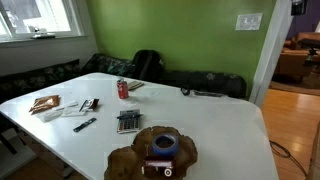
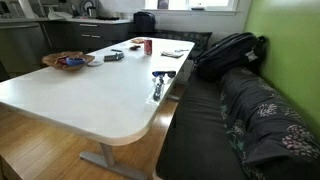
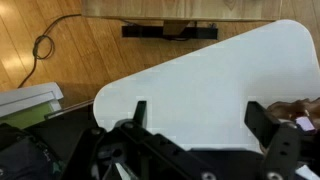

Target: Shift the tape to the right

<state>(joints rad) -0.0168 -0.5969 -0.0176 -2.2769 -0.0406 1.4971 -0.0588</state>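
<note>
Apparently the task is only beginning: the tape (image 1: 165, 145) is sitting untouched on a brown wooden tray (image 1: 120, 160) at the bench (image 1: 200, 120) edge. The hand (image 3: 198, 108) is hanging wide open over bare bench, holding nothing; reaching, gripping and shifting are all remaining.

Green wall (image 1: 180, 35), white switch plate (image 1: 249, 21), bright window (image 1: 35, 15) at the corner. White counter (image 2: 90, 95) with a dark cushioned bench (image 2: 195, 130) alongside. Wood floor (image 1: 295, 120). Doorway (image 1: 300, 40) opens to a dimmer room. Grey cabinets (image 2: 25, 45) behind.
</note>
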